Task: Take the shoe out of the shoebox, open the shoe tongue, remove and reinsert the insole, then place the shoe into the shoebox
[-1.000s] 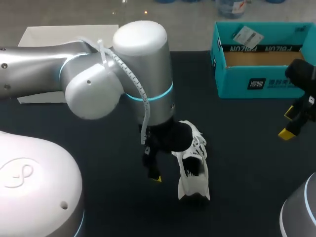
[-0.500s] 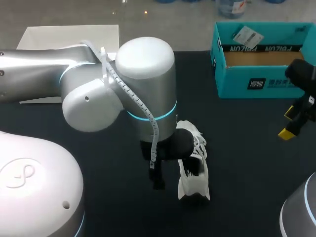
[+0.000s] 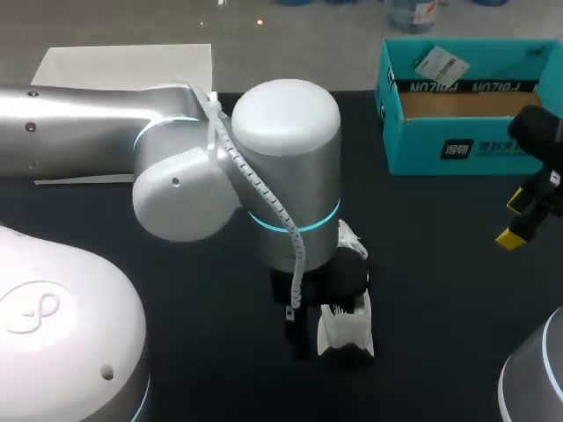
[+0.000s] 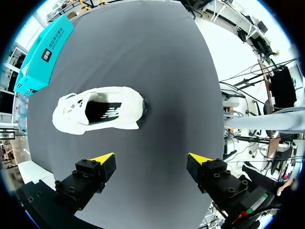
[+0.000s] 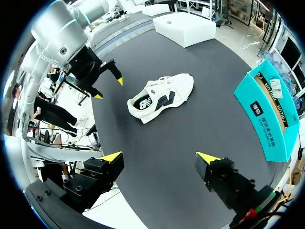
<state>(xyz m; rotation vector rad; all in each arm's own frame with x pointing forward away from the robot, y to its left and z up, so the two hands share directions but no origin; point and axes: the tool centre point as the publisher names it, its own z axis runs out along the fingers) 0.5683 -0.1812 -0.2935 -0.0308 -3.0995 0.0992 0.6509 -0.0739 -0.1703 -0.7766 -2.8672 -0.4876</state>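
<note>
**Shoe out on bench, both grippers released**

White box (image 3: 123, 66) sits at the far left of the bench (image 3: 440, 290), well behind the left arm (image 3: 281, 167). The left arm reaches past the middle and hangs over the shoe (image 3: 345, 325), hiding most of it in the head view; only the white end and some laces show.

Left wrist view: left gripper (image 4: 151, 158) is spread wide with nothing between the fingers. Shoe (image 4: 97, 112) lies on the bench (image 4: 167, 71) ahead of the gripper, off toward one finger and not touching either. Its opening faces up and the dark insole is visible inside. Teal shoebox (image 4: 45, 52) is well beyond the shoe.

Shoebox (image 3: 466, 149) is open at the far right of the bench, with a paper tag inside. Shoe and shoebox are well apart.

Right gripper (image 3: 515, 220) hangs at the right edge, near the front of the shoebox. Right wrist view: right gripper (image 5: 159, 157) is also released and empty. Shoe (image 5: 159, 98) is well ahead of it, left gripper (image 5: 108, 88) just beside the shoe, shoebox (image 5: 271, 112) off to the side, white box (image 5: 183, 26) far beyond.
</note>
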